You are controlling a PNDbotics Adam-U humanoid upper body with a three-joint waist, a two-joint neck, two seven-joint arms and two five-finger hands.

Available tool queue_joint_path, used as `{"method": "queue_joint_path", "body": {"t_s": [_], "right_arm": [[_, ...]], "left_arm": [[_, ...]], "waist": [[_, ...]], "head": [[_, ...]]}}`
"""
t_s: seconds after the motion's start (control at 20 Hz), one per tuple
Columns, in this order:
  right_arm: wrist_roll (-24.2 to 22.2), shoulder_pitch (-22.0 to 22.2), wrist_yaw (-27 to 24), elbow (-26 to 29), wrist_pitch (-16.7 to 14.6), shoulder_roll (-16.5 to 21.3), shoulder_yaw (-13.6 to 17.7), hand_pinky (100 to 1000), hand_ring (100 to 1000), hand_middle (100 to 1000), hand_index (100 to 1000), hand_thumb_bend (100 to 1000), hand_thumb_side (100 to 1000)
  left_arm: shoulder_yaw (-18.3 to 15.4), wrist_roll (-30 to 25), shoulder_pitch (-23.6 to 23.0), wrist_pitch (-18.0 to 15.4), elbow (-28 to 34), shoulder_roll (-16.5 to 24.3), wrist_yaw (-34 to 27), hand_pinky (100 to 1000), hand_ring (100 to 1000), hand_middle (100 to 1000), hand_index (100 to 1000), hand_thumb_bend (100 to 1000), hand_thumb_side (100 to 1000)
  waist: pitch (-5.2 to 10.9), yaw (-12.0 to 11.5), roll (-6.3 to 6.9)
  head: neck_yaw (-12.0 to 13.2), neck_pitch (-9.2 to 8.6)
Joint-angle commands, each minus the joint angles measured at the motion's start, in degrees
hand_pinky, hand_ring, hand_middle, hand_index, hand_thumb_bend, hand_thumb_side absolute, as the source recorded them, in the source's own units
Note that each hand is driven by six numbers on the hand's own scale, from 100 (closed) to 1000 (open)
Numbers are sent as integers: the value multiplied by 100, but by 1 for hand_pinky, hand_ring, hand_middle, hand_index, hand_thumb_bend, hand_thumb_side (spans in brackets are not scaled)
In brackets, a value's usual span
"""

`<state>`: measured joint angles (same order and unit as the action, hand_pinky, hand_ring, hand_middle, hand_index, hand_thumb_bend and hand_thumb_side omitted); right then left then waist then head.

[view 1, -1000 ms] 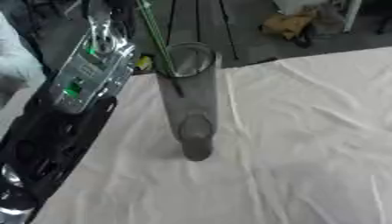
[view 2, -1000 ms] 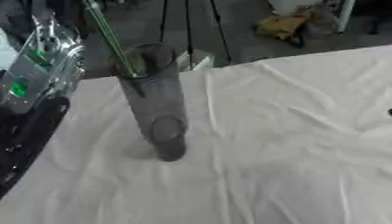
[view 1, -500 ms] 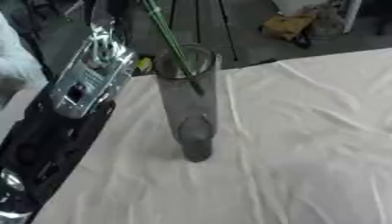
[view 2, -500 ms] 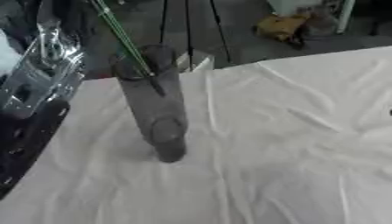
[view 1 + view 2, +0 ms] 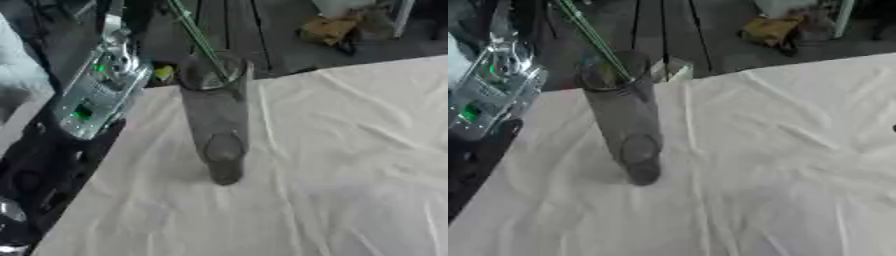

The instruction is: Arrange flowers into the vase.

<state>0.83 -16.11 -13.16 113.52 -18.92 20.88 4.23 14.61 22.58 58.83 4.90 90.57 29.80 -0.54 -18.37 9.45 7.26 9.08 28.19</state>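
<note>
One stem [image 5: 199, 37] seemingly inside vase [image 5: 217, 120]

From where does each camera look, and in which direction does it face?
Left eye view: in the head, looking down at the glass vase on the white cloth; the left arm shows at left.
Right eye view: beside it, looking down likewise; less of that arm shows.
Both share the vase and a green stem entering its mouth.

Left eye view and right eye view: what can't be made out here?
- Thin green stem in the tall clear glass vase: its flower is cut off by the top edge.
- Left arm's silver forearm: its hand lies beyond the top edge.
- Right hand: in neither view.
</note>
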Motion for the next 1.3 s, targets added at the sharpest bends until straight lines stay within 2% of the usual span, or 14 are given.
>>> {"method": "queue_joint_path", "body": {"t_s": [0.05,0.35,0.85,1.3], "right_arm": [[11,-34,36,108,-2,56,49,638,481,443,679,100,974],[17,-45,25,108,-10,60,48,638,482,443,679,100,975],[14,-28,33,108,5,71,49,639,482,443,679,100,976],[12,-28,10,108,27,73,43,639,482,444,679,100,977]], "left_arm": [[0,-104,37,12,68,236,282,100,153,231,286,100,875],[37,-289,-34,38,41,264,507,100,221,298,354,100,882],[111,-1138,-144,151,-3,422,1161,105,305,380,409,100,865],[96,-1998,-184,260,21,519,1628,236,453,514,579,100,902]], "waist": [[53,-15,-51],[59,-23,-60],[77,-63,-48],[119,-75,-46]], "head": [[-9,-4],[-17,-10],[-30,31],[-30,31]]}}
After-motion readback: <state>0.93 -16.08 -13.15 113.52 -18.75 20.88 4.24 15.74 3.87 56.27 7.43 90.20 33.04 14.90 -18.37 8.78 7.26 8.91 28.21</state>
